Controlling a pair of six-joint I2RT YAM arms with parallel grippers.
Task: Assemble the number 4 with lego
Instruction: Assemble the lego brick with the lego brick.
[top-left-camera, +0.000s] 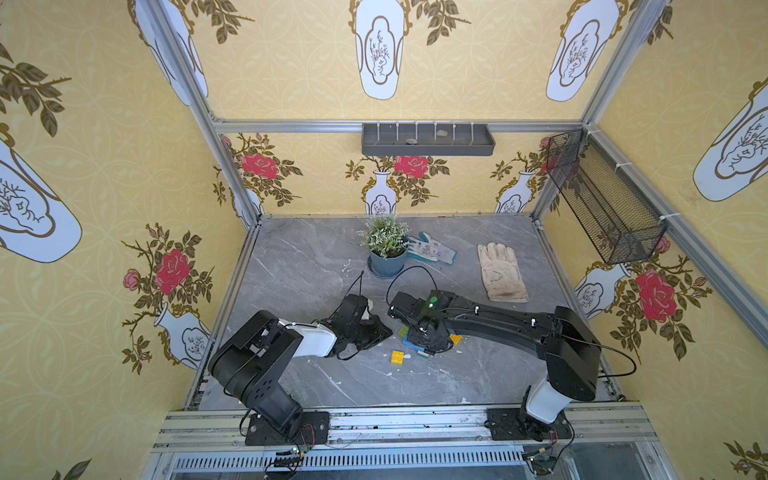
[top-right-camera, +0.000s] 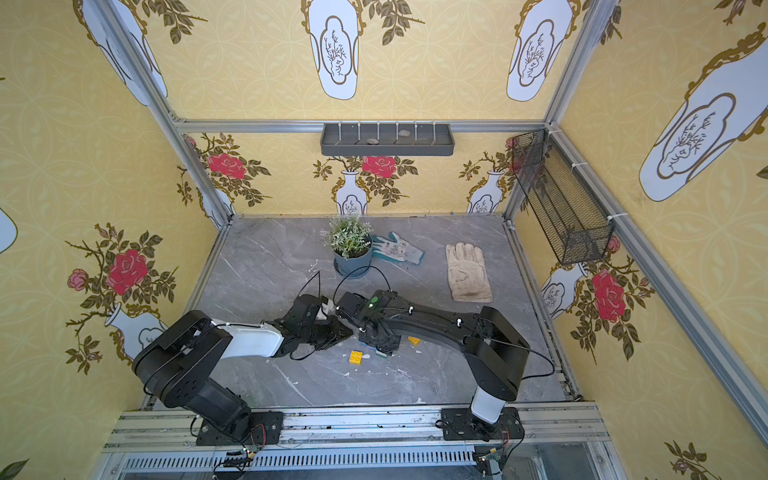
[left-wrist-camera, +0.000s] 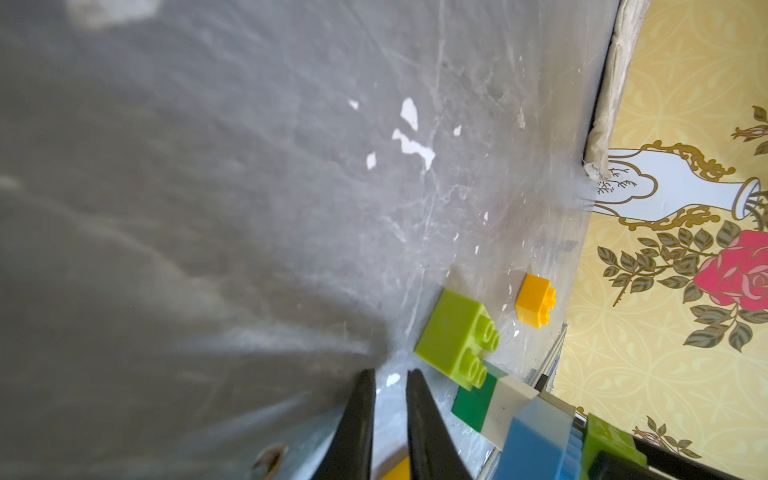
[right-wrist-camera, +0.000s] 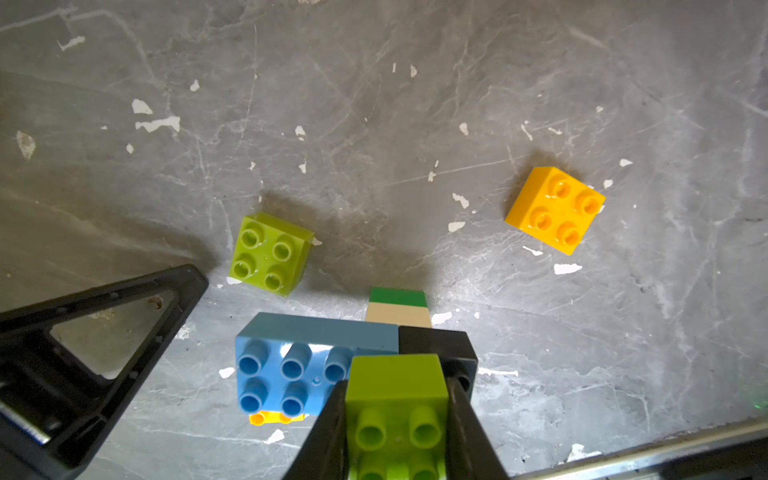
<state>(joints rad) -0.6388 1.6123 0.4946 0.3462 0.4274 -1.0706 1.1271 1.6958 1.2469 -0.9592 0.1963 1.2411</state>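
Closest to the worktop's front edge, a loose yellow brick lies studs up. Just behind it, near the worktop's middle, the right tool pinches a lime brick seated on one end of the blue brick of the part-built number 4. A black brick sits beside the blue one; a white brick and a green brick run down beneath. Whether that stem touches the worktop I cannot tell.

A loose lime brick sits beside it, and a second yellow brick lies toward the right edge. The left tool is slightly open and empty, its tips near the loose lime brick.

Near the back edge stand a potted plant, a patterned glove and a beige glove.
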